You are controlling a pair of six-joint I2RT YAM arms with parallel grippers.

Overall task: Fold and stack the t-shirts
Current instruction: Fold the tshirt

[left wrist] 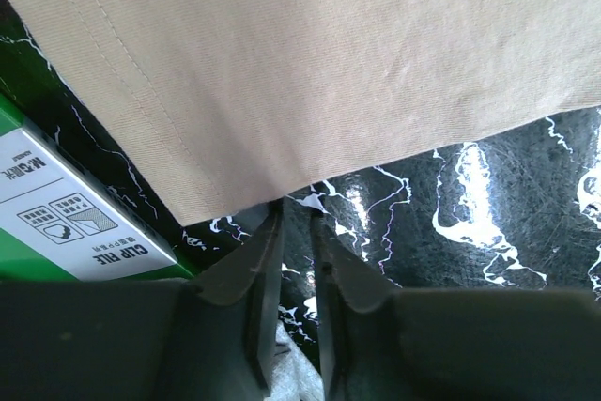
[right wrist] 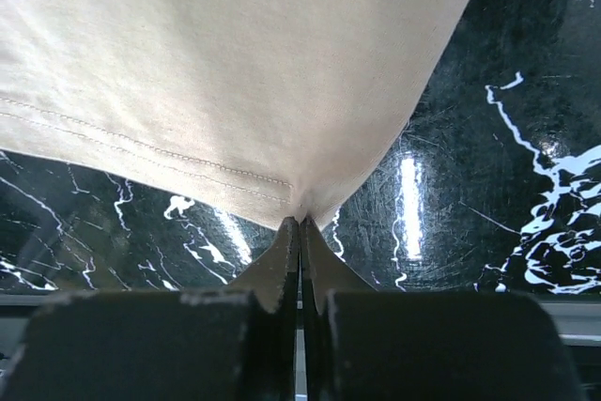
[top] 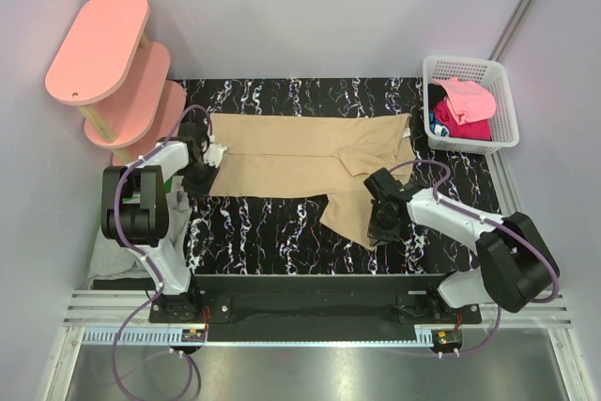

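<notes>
Right wrist: right hand (right wrist: pixel 300 221) pressed together, pinching corner of tan t-shirt (right wrist: pixel 225 63). Left hand (left wrist: pixel 294 213) narrowly spread at shirt edge, above surface (left wrist: pixel 470 232).

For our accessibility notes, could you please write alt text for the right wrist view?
The right gripper is shut on a corner of the tan t-shirt, which spreads away above it over the black marbled table.
</notes>
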